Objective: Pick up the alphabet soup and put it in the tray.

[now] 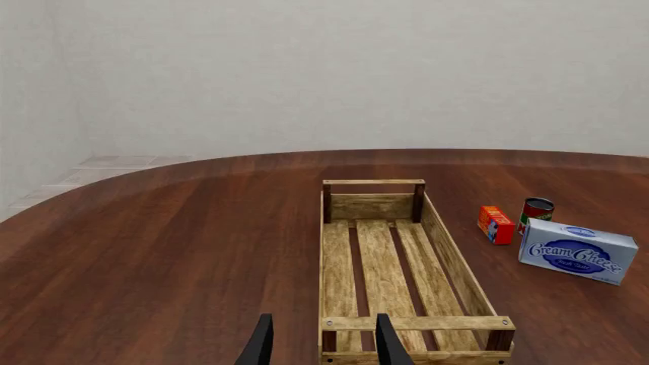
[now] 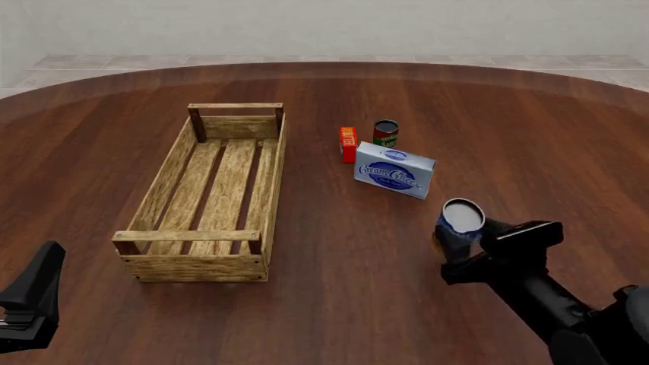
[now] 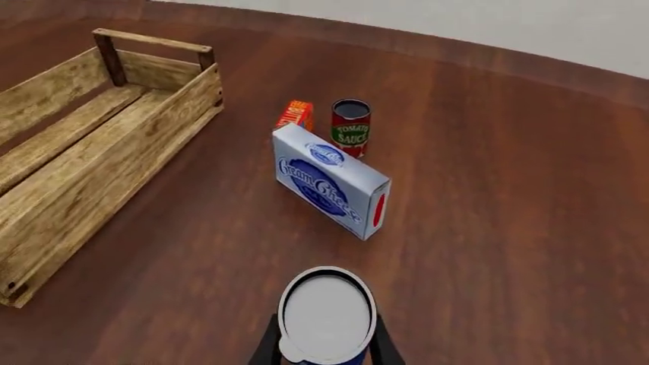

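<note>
Front view: the alphabet soup (image 2: 463, 220) is seen well to the right of the tray (image 2: 163, 182), with the right gripper (image 2: 458, 245) placed around its lower body. The can is shown upright, its plain pale top facing up; whether it is lifted clear of the table (image 2: 335, 304) or resting on it cannot be told from these pictures. In the right wrist view the can (image 3: 327, 313) is framed between the two dark fingers (image 3: 266, 346), which are pressed against its sides, so the claw is judged to be clenched on the can. The tray (image 3: 96, 163) is shown with nothing in it, its slatted bottom bare from end to end.

Between can and tray, a cream cheese box (image 2: 394, 173), a small dark red-and-green can (image 2: 385, 134) and a small orange box (image 2: 348, 144) are grouped, all apart from the gripped can.

The left gripper (image 1: 322, 342) is held just beside the tray's near end bar, its fingers spread with nothing between them; it is taken to be idle.

Progress is judged as follows: the grasp is made, while the carry across to the tray and the release inside it are not yet done. The transfer path is judged to run leftward, near the cream cheese box, which could be knocked if the can is carried low.
</note>
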`<action>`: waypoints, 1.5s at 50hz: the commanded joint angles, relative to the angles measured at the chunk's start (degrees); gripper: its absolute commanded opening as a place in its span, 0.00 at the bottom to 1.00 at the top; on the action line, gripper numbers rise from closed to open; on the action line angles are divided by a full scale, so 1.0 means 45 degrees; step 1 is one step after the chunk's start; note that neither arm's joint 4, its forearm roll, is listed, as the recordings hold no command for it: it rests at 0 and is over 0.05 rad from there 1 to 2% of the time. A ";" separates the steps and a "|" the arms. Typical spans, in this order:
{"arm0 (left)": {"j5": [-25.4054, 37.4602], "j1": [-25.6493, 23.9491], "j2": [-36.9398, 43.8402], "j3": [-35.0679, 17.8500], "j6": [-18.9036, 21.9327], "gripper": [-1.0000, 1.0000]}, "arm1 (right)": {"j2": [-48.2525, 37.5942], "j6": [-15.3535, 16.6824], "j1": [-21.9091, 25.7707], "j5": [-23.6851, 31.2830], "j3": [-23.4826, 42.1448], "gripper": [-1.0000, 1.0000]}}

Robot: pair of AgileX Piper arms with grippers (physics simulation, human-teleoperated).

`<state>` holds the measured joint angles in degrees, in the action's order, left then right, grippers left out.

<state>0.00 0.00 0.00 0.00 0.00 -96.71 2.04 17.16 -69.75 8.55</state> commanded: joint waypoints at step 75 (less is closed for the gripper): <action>0.0000 0.0000 0.0000 0.0000 0.0000 1.00 | 0.2802 0.0201 0.6121 0.7464 0.7932 0.00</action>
<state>0.00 0.00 0.00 0.00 0.00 -81.78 3.31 43.00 -38.05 38.98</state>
